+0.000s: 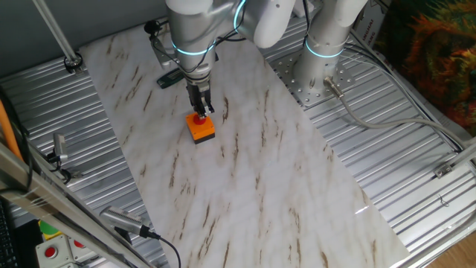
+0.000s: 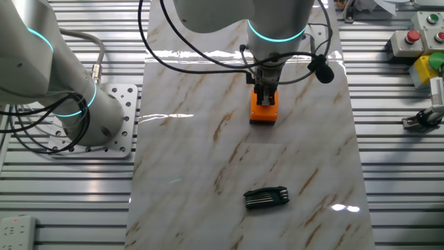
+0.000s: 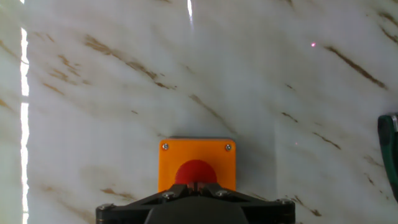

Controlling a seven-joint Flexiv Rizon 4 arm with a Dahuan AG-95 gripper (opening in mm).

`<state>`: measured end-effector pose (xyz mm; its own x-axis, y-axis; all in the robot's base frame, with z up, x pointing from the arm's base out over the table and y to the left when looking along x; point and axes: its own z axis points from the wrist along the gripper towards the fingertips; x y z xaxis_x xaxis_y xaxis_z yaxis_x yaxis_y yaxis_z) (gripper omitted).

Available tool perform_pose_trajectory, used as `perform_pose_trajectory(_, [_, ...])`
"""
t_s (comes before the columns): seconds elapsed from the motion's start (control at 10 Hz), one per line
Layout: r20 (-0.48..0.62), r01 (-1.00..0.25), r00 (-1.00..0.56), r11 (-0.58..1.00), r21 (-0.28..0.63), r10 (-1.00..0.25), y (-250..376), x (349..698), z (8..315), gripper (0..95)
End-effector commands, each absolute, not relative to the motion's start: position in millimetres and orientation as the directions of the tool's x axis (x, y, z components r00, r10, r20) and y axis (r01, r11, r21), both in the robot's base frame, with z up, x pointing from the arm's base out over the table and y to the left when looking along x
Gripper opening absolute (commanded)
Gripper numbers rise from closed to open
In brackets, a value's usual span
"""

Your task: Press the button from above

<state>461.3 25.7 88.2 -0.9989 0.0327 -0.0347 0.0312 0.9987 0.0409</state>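
The button (image 1: 200, 125), a red cap on an orange box, sits on the marble board (image 1: 253, 193). I see my gripper (image 1: 199, 112) directly above it; the fingertips are together. A black tool (image 2: 266, 198) lies well apart.

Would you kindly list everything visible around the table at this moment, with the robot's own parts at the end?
button: one, red cap on an orange box base, on the marble-pattern sheet, directly under the gripper
marble-pattern sheet: one, white with brown veins, along the middle of the table
table: one, ribbed silver metal, under the sheet
folding tool: one, black, on the sheet, apart from the button
control boxes: two, pale grey with red buttons, at the table's edge
yellow box: one, green part on top, beside the control boxes
mounting plate: one, silver, perforated, under the arm base
arm: one, white with lit cyan rings
gripper: one, black, tip at the red cap; the jaws are closed
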Motion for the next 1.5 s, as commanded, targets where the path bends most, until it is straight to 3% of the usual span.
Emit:
perform_pose_trajectory(0.1, [-0.036,0.032,-0.999,0.999,0.039,0.033,25.8,462.4,83.5,0.0])
perform_pose_trajectory(0.7, [-0.039,0.029,-0.999,0.999,0.032,0.03,25.9,463.1,84.3,0.0])
perform_pose_trajectory(1.5, [-0.019,0.012,-1.0,0.999,0.031,0.013,18.8,480.6,112.3,0.0])
